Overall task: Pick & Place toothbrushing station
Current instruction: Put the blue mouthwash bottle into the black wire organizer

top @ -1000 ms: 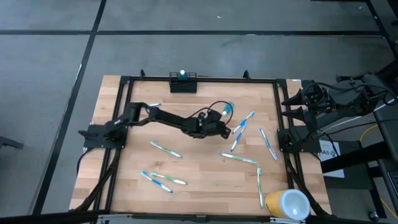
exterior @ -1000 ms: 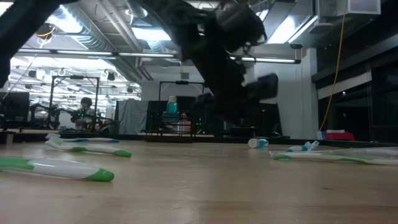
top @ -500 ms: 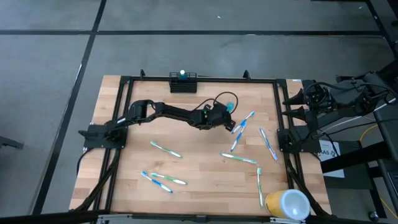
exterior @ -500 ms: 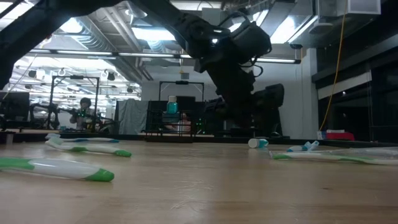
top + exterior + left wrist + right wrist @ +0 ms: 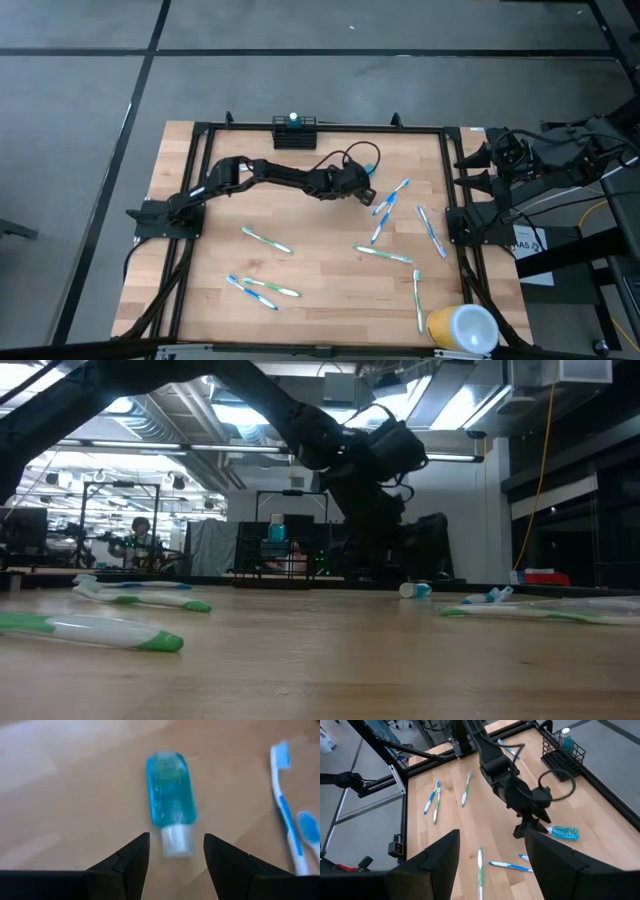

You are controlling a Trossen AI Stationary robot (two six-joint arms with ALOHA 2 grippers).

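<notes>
The left gripper, fingers apart and empty, hovers at the blue bottle, ready to grasp. Next comes closing on it. The caddy waits at twelve o'clock.

toothbrushing station: small black rectangular wire-mesh caddy, upright, sitting at the far edge of the desk against the black frame rail, roughly mid-width. One blue bottle with a white cap stands inside it, top poking above the rim. From the right wrist view the caddy shows open mesh walls, same bottle in it. Nothing touching it.
</notes>
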